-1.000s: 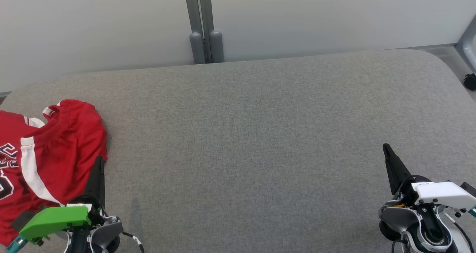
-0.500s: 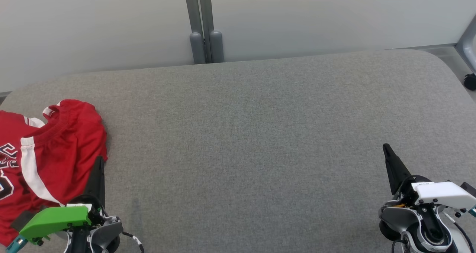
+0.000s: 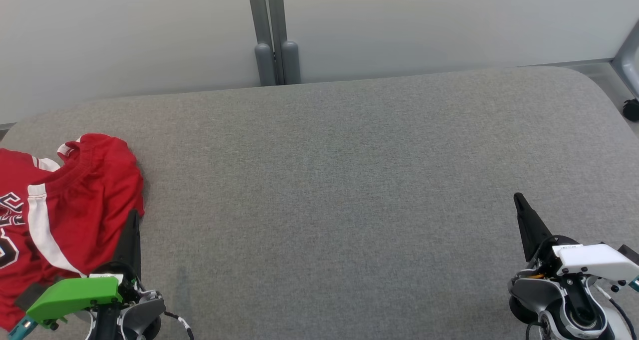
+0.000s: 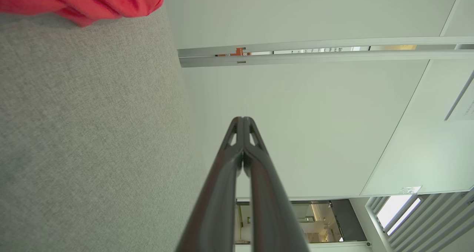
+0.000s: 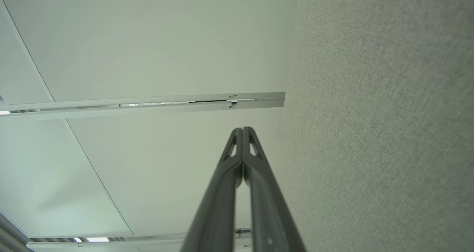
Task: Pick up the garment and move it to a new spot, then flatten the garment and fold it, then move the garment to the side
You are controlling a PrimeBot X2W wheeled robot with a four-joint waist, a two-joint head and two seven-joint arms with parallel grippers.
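No change over the last sec: both arms stay parked and the shirt point(image 3: 65, 205) hasn't moved, so the pickup prob. isn't started yet. The red shirt lies crumpled at the table's point(image 3: 349, 180) left end, partly out of frame, just beside the left gripper point(image 3: 134, 214). Left gripper is pinched closed and empty. Right gripper point(image 3: 520, 200) is the same, well apart on the right. Grey post point(image 3: 272, 30) stands behind the table. Nothing blocks the way, but the fingers need to open first.

We find the garment point(image 3: 65, 205) lying on the table point(image 3: 349, 180) at its left end. Our left gripper point(image 3: 133, 220) is over the table's near left corner, our right gripper point(image 3: 520, 200) over its near right. A post point(image 3: 272, 30) stands behind the table's far edge.
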